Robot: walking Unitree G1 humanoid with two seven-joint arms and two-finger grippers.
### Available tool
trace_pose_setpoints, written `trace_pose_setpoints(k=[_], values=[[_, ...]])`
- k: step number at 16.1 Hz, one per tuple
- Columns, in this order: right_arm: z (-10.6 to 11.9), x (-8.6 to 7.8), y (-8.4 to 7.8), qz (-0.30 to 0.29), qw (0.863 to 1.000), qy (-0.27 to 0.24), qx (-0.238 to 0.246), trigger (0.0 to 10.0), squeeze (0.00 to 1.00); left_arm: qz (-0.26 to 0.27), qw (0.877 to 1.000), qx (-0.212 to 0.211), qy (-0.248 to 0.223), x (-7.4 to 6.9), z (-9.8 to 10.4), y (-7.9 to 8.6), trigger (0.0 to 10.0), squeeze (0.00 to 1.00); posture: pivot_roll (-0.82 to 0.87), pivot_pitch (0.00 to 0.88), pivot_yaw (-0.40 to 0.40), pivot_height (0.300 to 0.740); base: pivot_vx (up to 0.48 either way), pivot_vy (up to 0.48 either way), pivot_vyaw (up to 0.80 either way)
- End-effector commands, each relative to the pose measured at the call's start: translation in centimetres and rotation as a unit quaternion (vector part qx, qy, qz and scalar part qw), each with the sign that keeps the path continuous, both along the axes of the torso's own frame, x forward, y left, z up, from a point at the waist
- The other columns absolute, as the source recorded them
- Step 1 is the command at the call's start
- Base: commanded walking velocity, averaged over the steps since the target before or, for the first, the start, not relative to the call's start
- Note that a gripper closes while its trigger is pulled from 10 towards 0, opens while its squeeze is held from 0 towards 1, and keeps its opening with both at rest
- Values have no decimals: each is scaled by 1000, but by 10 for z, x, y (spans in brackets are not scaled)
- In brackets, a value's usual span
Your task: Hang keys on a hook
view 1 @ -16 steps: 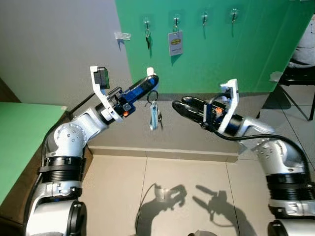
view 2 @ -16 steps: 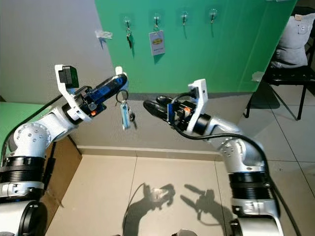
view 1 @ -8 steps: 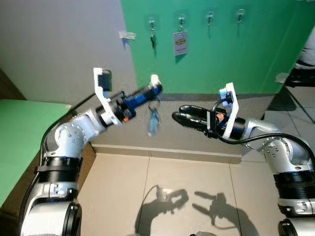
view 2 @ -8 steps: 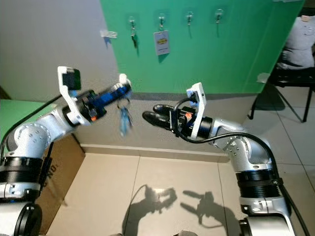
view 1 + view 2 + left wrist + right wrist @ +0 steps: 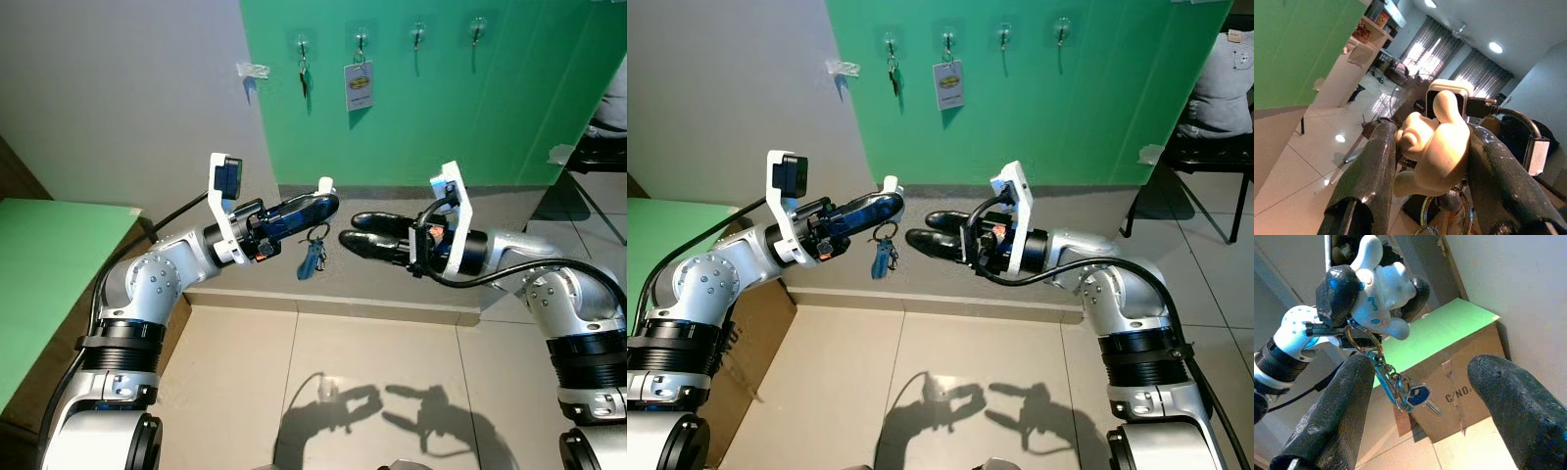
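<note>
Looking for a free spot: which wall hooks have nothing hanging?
The two rightmost hooks are bare; the leftmost carries keys, the second a white tag.

A white figurine (image 5: 1378,289) with pink and blue marks is topping blue keys (image 5: 884,260). Black fingers (image 5: 931,243) are showing against a green wall (image 5: 441,108) meeting grey. A yellow-and-white tag (image 5: 359,85) is hanging there.

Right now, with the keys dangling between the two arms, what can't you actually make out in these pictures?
- How many keys hang from the ring: in the eye views the bunch is too small, and in the right wrist view they overlap.
- The print on the tag on the wall: too small.
- The left gripper pinches a white figurine, which hides the top of the ring in the left wrist view.
- The cardboard box's lettering: partly covered by a finger of the open right gripper.
</note>
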State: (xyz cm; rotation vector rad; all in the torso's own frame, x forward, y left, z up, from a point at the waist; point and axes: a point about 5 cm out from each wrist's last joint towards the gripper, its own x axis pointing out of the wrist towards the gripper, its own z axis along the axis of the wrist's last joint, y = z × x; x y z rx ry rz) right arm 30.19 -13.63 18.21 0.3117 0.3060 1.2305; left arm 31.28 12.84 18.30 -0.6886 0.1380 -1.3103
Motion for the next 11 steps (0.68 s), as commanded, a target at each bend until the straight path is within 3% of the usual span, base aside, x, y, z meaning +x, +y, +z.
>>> trace_pose_setpoints(k=[1, 11], values=[[6, -2, 6, 23, 1000, -6, 8, 10000, 0, -5, 1000, 10, -13, -1, 4, 1, 0, 0, -224, 0, 115, 740, 0, 0, 0], [12, -9, 21, 66, 998, -4, 20, 10000, 0, -20, 1000, -3, -16, -2, 7, -7, 0, 0, -227, 0, 109, 740, 0, 0, 0]])
